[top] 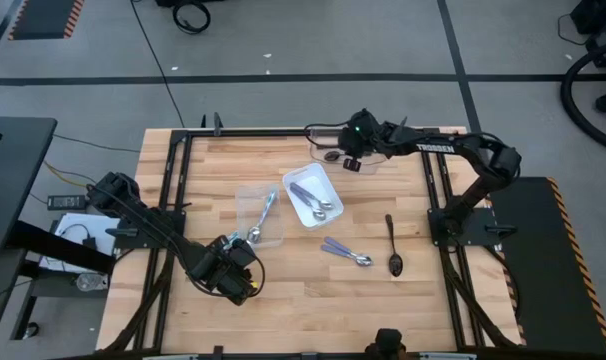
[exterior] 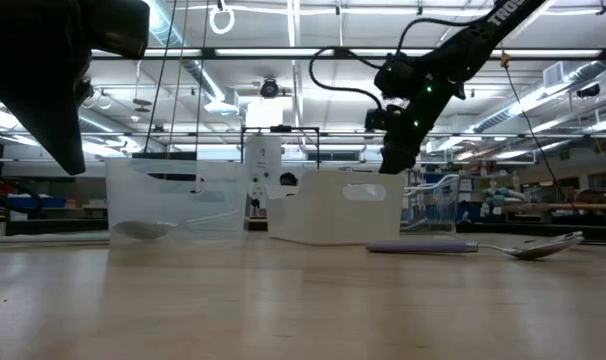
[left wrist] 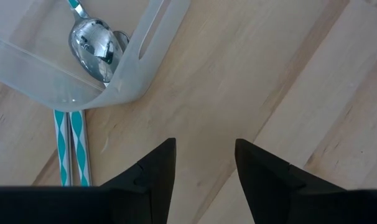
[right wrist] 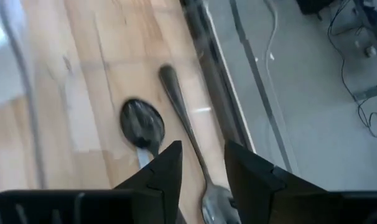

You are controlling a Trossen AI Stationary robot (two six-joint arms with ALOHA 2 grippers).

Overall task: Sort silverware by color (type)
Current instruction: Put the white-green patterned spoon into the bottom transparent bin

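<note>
Two clear containers and a white one between them stand on the table. The left container (top: 258,215) holds a light-blue-handled spoon (top: 266,212). The middle container (top: 313,195) holds purple-handled spoons (top: 311,198). The far container (top: 371,157) holds dark spoons (right wrist: 142,124). Two purple-handled spoons (top: 345,252) and a black spoon (top: 394,245) lie flat on the wood. My left gripper (left wrist: 204,162) is open over bare wood just near of the left container's corner (left wrist: 123,87). My right gripper (right wrist: 202,165) is open above the far container, over the dark spoons.
Two teal-and-white striped handles (left wrist: 70,146) show beside the left container's corner. A dark metal frame runs along the table's sides (top: 173,180). Bare wood lies along the near edge (top: 323,310). In the low view the purple spoon (exterior: 423,245) lies in front of the middle container (exterior: 338,205).
</note>
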